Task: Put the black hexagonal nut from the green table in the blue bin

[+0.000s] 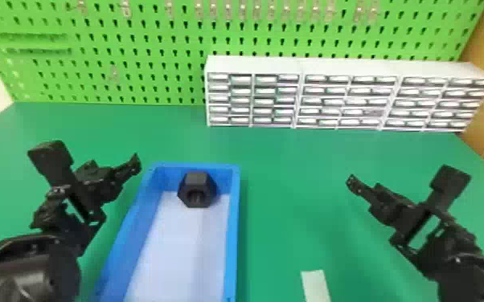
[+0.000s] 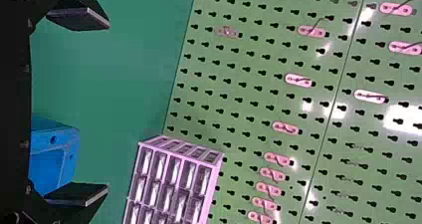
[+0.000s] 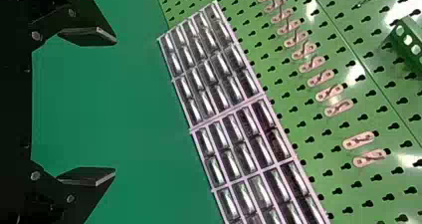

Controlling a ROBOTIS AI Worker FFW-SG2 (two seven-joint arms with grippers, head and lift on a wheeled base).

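Observation:
The black hexagonal nut (image 1: pixel 197 189) lies inside the blue bin (image 1: pixel 234 225), against its far end wall. Left of the bin, my left gripper (image 1: pixel 96 158) is held above the table, open and apart from the nut. In the left wrist view the left gripper (image 2: pixel 105 107) has its two fingers wide apart with nothing between them, and a corner of the blue bin (image 2: pixel 59 139) shows beside them. My right gripper (image 1: pixel 402 176) is parked over the right side of the green table (image 1: pixel 285 176). The right wrist view shows the right gripper (image 3: pixel 115 106) open and holding nothing.
A white cabinet of small drawers (image 1: pixel 347 68) stands at the back right of the table, before a green pegboard (image 1: pixel 132 52) with hooks. A pale strip (image 1: pixel 315 285) lies on the table near the front edge, right of the bin.

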